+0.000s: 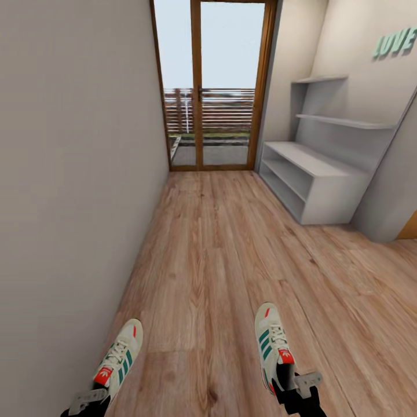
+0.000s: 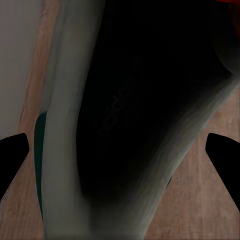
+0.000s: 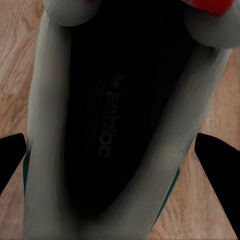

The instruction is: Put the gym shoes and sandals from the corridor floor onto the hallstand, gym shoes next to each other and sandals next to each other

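I carry one gym shoe in each gripper, left gripper (image 1: pixel 92 399) and right gripper (image 1: pixel 296 387), low in frame, jaws clamped on the soft heel collars. Light, floppy. Hallstand (image 1: pixel 313 174) sits upper right.

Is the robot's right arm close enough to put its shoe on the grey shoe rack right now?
Probably not. The right gripper holds a gym shoe near the robot, and the hallstand stands farther down the corridor floor.
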Tool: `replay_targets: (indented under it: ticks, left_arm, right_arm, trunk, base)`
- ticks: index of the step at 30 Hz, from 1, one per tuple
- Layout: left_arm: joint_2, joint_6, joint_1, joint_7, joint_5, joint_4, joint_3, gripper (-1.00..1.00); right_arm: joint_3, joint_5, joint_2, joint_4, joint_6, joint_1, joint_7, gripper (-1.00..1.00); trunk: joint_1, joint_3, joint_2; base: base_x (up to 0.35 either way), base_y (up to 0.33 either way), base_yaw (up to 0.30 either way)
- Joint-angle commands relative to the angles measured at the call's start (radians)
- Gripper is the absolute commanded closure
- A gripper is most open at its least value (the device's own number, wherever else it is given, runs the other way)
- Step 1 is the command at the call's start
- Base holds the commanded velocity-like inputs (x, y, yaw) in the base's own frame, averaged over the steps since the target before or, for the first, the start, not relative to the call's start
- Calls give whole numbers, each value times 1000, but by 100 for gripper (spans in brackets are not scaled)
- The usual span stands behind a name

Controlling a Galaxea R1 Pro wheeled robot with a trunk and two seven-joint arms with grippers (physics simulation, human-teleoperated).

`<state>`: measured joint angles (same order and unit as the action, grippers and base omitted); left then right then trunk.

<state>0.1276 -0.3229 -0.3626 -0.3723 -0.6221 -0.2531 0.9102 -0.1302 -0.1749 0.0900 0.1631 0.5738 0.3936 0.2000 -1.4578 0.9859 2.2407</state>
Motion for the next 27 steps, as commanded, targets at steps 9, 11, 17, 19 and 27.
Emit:
replay_targets:
  ticks: [9,11,17,19,27]
  left_arm:
    - [1,-4,-1,-5,-8,0,10,100]
    - [1,-4,-1,-5,-8,0,10,100]
    - [1,-4,-1,-5,-8,0,10,100]
    - [1,-4,-1,-5,-8,0,10,100]
    - [0,-4,-1,-5,-8,0,9,100]
  right_arm:
    - [-11,-6,0,1,4,1,3,100]
    - [-12,-6,0,1,4,1,2,100]
    - [-12,-6,1,1,4,1,2,100]
    - [-12,-6,1,1,3,1,2,100]
    - [-12,-6,-1,0,3,1,2,100]
  trunk:
    - [0,1,0]
    - [0,1,0]
    - [0,1,0]
    - [0,1,0]
    - [0,1,0]
  base:
    - [337,-1,82]
    - [339,0,165]
    - [339,0,42]
    - [339,0,7]
    - [339,0,2]
